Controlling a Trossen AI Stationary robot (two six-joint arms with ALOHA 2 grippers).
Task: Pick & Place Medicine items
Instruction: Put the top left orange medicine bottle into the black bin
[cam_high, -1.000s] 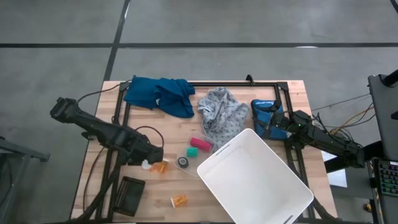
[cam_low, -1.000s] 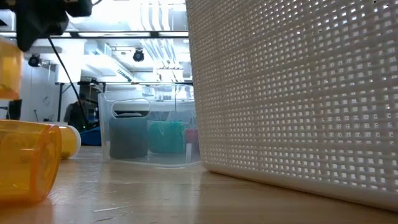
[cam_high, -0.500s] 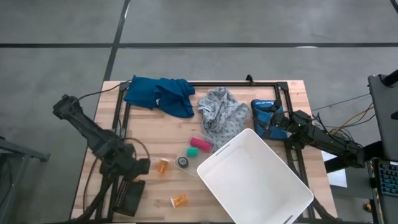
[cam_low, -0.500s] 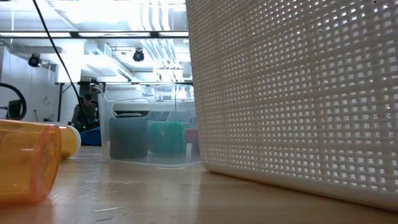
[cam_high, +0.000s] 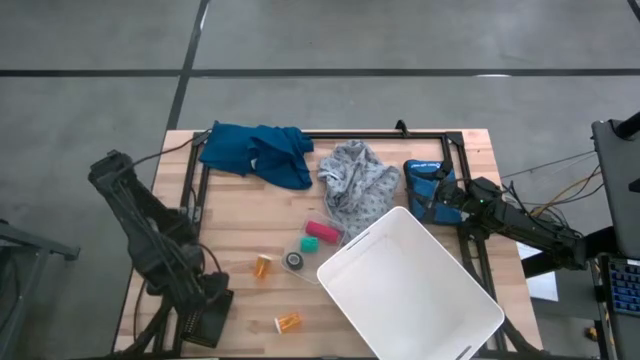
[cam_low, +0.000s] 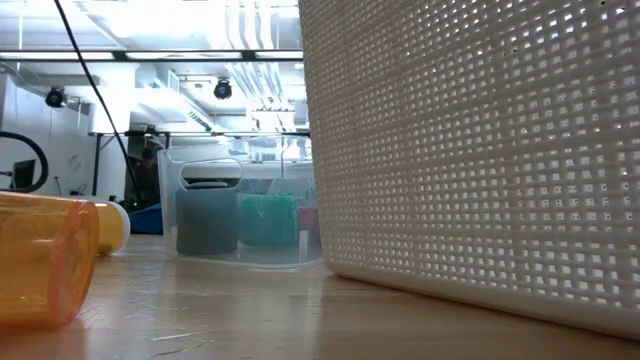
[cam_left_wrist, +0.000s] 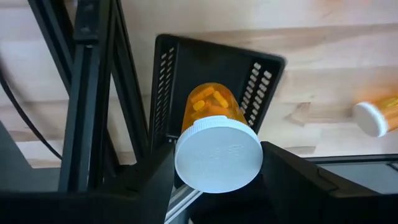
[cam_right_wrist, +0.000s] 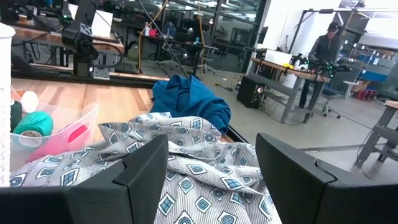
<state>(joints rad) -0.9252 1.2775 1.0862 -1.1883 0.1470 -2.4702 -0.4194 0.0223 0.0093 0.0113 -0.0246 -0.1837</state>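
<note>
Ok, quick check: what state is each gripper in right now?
Left gripper: closed on a pill bottle, over the small black tray.
Right gripper: open, empty, pointing sideways toward the grey patterned cloth.

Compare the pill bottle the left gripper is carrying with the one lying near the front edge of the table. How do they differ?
The carried pill bottle is clamped in the left gripper, off the wood and above the black slotted tray; the front pill bottle lies free on its side on the table. Pills show inside the carried one; the front one's contents cannot be made out. Both are orange.
</note>
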